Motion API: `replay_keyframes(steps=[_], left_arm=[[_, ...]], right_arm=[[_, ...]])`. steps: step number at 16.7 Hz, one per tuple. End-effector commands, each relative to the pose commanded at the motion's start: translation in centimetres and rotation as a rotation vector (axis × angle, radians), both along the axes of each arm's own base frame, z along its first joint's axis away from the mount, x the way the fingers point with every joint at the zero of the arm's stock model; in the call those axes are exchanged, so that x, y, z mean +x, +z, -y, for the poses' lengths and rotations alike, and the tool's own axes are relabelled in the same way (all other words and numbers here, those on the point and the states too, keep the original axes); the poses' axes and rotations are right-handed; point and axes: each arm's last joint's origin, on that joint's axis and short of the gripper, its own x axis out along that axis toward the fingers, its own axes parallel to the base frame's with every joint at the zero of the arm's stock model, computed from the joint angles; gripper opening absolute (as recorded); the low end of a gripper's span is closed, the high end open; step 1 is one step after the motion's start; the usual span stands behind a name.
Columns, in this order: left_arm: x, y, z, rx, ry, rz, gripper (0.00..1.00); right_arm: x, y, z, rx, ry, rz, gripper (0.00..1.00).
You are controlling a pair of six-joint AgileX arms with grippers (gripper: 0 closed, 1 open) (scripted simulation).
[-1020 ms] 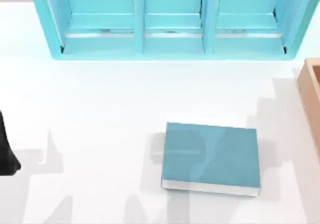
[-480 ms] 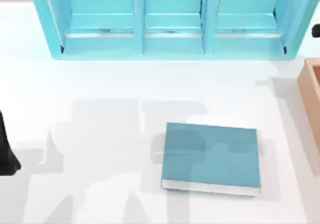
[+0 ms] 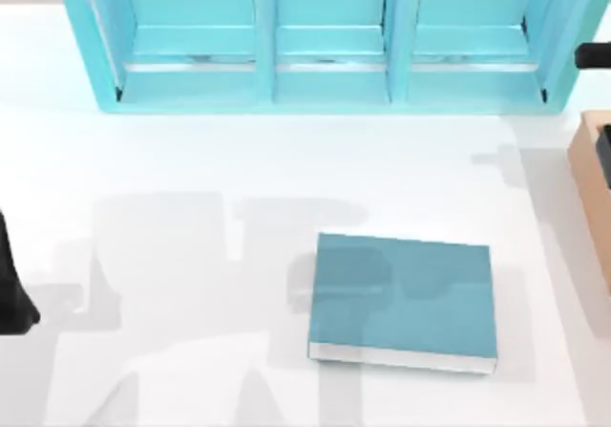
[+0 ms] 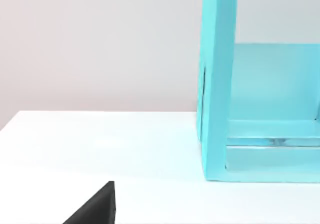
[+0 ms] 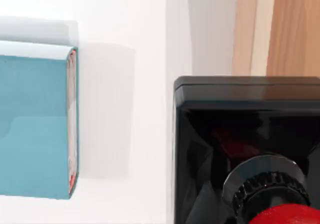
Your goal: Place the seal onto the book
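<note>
The teal-blue book lies flat on the white table, right of centre, its pale page edges facing the front. In the right wrist view the book is off to one side and lower down. The seal hangs close under that camera, above the table and beside the wooden box; its black blocky base and a sliver of its red knob show. My right gripper is at the top view's right edge, over the box and shut on the seal. My left arm is parked at the left edge.
A large light-blue shelf unit spans the back of the table and also appears as the shelf unit in the left wrist view. A wooden box stands at the right edge. White tabletop surrounds the book.
Black parts of my right arm have come into the top view at the right edge. The arm shadows have spread left across the table. Book and left arm are unmoved.
</note>
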Motion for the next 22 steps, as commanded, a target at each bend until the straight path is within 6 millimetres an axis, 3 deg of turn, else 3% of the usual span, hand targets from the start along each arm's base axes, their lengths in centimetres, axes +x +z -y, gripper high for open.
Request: replay_keyframes(steps=[2, 5, 8, 11, 13, 22], left_arm=[[0.0, 0.0, 0.0, 0.0, 0.0, 0.0, 1.0], [0.0, 0.0, 0.0, 0.0, 0.0, 0.0, 1.0], [0.0, 0.0, 0.0, 0.0, 0.0, 0.0, 1.0], [0.0, 0.0, 0.0, 0.0, 0.0, 0.0, 1.0], [0.0, 0.0, 0.0, 0.0, 0.0, 0.0, 1.0], [0.0, 0.0, 0.0, 0.0, 0.0, 0.0, 1.0]], right_arm=[[0.2, -0.9, -2.0, 0.0, 0.002, 0.002, 0.0], [-0.5, -3.1, -7.5, -0.001, 0.01, 0.004, 0.0], [-2.6, -6.0, -13.8, -0.006, 0.003, 0.0, 0.0], [-4.8, -8.0, -17.7, -0.005, 0.001, 0.01, 0.0], [-5.4, -8.5, -18.5, -0.003, 0.0, 0.017, 0.0], [-5.4, -8.0, -18.5, -0.002, 0.0, 0.017, 0.0]])
